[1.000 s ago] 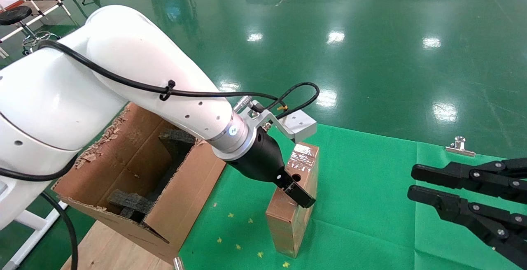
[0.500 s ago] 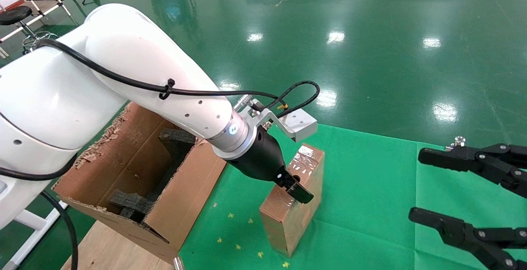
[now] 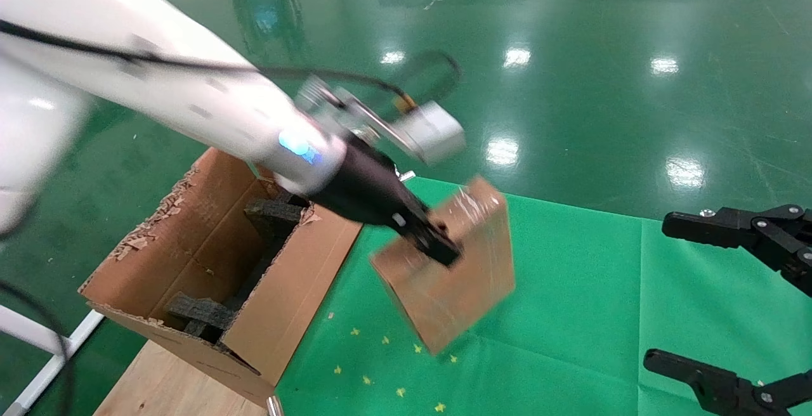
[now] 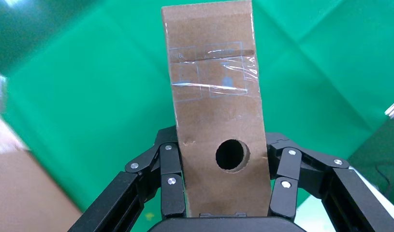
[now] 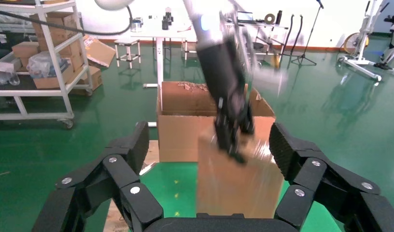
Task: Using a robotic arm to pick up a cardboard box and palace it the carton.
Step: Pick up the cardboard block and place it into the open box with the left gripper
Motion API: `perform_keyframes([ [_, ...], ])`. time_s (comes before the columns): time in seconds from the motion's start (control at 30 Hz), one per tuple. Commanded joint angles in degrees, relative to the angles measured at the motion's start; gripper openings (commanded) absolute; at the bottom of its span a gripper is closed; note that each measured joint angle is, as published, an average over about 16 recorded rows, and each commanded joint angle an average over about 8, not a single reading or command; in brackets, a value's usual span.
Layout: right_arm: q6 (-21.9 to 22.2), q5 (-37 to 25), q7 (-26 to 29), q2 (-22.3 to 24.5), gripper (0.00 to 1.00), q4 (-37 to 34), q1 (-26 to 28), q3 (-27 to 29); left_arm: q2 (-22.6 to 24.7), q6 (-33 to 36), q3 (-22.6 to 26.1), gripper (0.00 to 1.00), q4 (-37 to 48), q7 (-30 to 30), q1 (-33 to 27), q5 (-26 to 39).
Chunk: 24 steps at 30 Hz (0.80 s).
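The robotic arm (image 3: 209, 111) is my left arm. Its gripper (image 3: 438, 245) is shut on the cardboard box (image 3: 457, 283) and holds it tilted in the air above the green cloth, just right of the carton (image 3: 298, 289). In the left wrist view the box (image 4: 214, 96) sits between the fingers (image 4: 169, 169), its round hole and clear tape showing. My right gripper (image 3: 691, 299) is open and empty at the right edge. In the right wrist view the right gripper (image 5: 209, 137) faces the box (image 5: 238, 188), with the carton (image 5: 182, 133) behind it.
Black foam blocks (image 3: 273, 213) lie inside the carton, which has a ragged torn rim. The green cloth (image 3: 571, 314) covers the table, with bare wood (image 3: 158, 384) at the near left. Shiny green floor lies beyond. Shelves (image 5: 35, 58) stand far off in the right wrist view.
My left arm has lifted the box off the cloth, tilted it and swung up. My right gripper has opened wide.
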Motion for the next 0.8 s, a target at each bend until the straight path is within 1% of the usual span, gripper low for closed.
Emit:
perform_keyframes([
  [0.03, 0.0, 0.0, 0.0, 0.0, 1.0, 0.0, 0.0, 0.0, -2.82, -0.07, -1.89, 0.0, 0.16, 3.41, -1.24, -2.32],
  [0.13, 0.0, 0.0, 0.0, 0.0, 1.0, 0.0, 0.0, -0.01, -6.86, 0.1, -4.03, 0.0, 3.21, 6.87, -3.75, -3.21],
  [0.23, 0.0, 0.01, -0.01, 0.0, 1.0, 0.0, 0.01, -0.01, -10.34, 0.41, -5.55, 0.0, 6.96, 10.22, -6.6, -2.64],
  [0.47, 0.01, 0.01, -0.01, 0.01, 1.0, 0.0, 0.01, -0.02, -16.58, 0.86, -6.74, 0.0, 15.48, 17.15, -13.33, 3.35],
  [0.57, 0.01, 0.02, -0.01, 0.01, 1.0, 0.0, 0.01, -0.03, -17.74, 0.88, -5.99, 0.0, 19.48, 18.89, -14.53, 6.62],
  [0.63, 0.01, 0.02, -0.02, 0.01, 1.0, -0.01, 0.01, -0.03, -17.86, 0.76, -5.04, 0.0, 22.54, 20.12, -14.27, 8.67],
  [0.8, 0.01, 0.02, -0.02, 0.01, 1.0, -0.01, 0.01, -0.04, -16.21, -1.21, -1.88, 0.0, 31.41, 24.22, -10.82, 13.09],
])
